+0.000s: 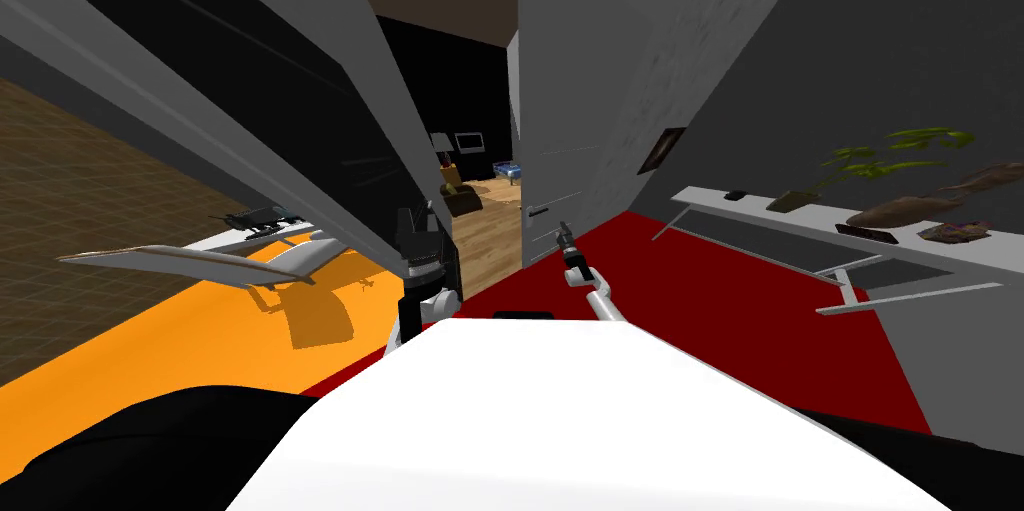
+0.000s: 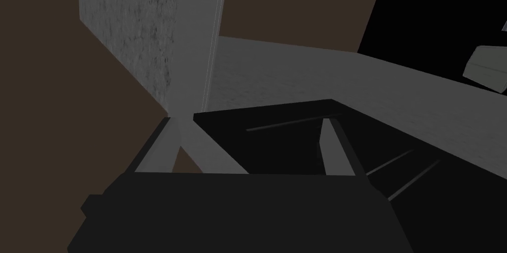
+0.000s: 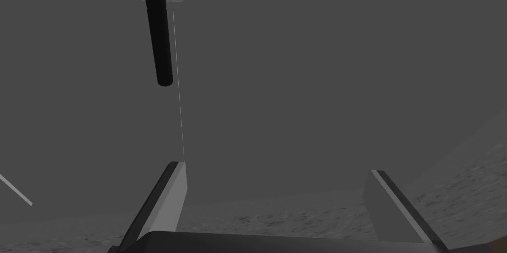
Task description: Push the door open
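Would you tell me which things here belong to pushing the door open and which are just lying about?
Job: door; its black handle; right gripper, jaws open, facing the door; left gripper, jaws open, by a black panel.
Lying about: plant; shelf; picture frame; table.

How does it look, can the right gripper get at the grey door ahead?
Probably yes. The right gripper, fingers open, faces the grey door close up with nothing between them; the dark handle lies out past one finger.
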`<state>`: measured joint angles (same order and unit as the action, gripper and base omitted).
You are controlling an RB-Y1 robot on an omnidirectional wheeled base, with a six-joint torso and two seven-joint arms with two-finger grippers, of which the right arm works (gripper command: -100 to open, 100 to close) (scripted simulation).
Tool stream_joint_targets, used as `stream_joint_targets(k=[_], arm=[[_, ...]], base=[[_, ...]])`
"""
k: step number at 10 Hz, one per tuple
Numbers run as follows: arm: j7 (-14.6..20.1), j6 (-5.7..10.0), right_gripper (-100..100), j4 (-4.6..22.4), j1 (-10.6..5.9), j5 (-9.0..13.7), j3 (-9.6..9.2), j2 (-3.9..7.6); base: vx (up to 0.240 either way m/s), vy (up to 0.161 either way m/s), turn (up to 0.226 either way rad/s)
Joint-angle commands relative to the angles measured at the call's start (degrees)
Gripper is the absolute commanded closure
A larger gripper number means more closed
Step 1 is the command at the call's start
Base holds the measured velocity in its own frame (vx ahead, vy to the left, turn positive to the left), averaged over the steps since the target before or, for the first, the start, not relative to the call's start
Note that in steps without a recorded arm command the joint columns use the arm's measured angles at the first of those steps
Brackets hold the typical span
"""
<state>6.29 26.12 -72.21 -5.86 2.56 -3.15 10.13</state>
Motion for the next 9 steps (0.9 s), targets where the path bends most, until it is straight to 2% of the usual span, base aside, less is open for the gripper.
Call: stream_joint_targets(k=[1,9], arm=[[0.3,0.35,-100,1.8,-0.95,0.1,-0.04,0.16],[2.9,1.15,-100,15.5,-8.92,1.1,-1.03,1.92]], base=[[0.014,-0.081,0.088],[0.015,-0.118,0.187]])
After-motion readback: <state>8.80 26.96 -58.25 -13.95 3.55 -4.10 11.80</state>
